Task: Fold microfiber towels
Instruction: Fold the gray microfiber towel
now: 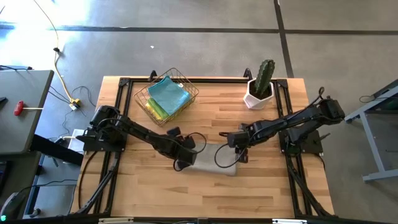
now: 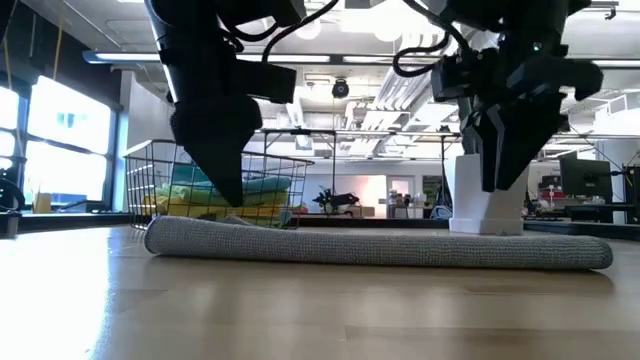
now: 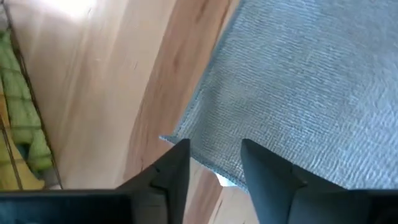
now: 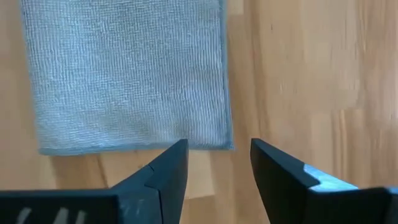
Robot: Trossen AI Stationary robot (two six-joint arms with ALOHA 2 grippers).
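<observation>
Wooden table with a cloth, a basket and a potted cactus

The light wood table point(image 1: 155, 180) carries a grey microfiber towel point(image 1: 217, 159), folded and lying flat near its middle. A wire basket point(image 1: 142, 94) holding blue, yellow and green cloths stands toward the far left, and a white pot with a cactus point(image 1: 259, 94) stands at the far right.

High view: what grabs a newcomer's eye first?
Both arms meet over a grey towel lying flat at mid-table, the left end effector at one end and the right end effector at the other, both open just above it. Behind them a wire basket holds bright blue, green and yellow cloths. A potted cactus stands at the far right corner.
</observation>
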